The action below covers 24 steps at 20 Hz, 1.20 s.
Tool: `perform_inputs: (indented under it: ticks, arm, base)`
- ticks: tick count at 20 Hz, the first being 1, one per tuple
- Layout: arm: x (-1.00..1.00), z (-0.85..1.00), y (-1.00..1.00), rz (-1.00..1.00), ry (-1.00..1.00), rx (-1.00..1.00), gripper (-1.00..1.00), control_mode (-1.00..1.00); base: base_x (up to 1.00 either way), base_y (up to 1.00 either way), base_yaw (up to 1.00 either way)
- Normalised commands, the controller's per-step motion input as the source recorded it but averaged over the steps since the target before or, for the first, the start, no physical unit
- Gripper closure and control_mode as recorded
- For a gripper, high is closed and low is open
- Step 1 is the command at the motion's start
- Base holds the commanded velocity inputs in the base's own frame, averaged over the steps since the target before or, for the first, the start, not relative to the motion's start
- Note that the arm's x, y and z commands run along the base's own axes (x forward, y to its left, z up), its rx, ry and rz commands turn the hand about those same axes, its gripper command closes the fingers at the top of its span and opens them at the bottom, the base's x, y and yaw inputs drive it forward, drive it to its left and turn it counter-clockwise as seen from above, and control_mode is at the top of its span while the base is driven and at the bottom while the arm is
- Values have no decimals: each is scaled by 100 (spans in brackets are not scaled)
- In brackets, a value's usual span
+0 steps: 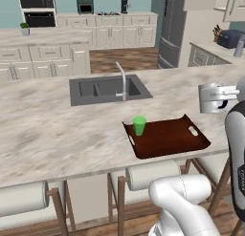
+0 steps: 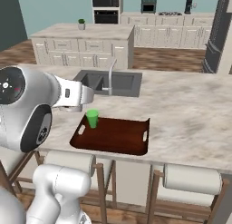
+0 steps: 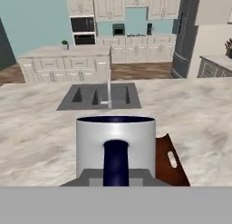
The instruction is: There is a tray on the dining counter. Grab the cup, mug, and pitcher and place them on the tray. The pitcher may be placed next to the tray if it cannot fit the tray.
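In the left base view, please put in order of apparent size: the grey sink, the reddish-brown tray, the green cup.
1. The dark reddish-brown rectangular tray, nearest the camera.
2. The sunken grey sink; it looks nearly as large yet lies farther back, so this order is unsure.
3. The small bright green cup, clearly smallest.

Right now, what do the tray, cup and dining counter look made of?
Tray: looks like dark reddish-brown wood or lacquer, smooth, faint sheen. Cup: likely plastic, a flat, opaque bright green. Dining counter: marble-look stone or laminate, beige with grey veining, matte. It is a render, so these are guesses.
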Motion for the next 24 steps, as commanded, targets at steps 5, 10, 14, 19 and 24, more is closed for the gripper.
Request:
perform_inputs:
  ticks: [5,10,14,19,24]
  arm:
    - [25,-56,-8,29,1,0,100,-100]
    - [39,-58,1,21,0,-2,100,-100]
    - [50,-44,0,15,-1,0,100,-100]
    - [44,-33,0,17,0,0,100,-100]
    - [39,-31,0,17,0,0,100,-100]
  base:
    - [0,0,0]
    - [0,0,0]
    - [0,0,0]
    - [0,0,0]
    - [0,0,0]
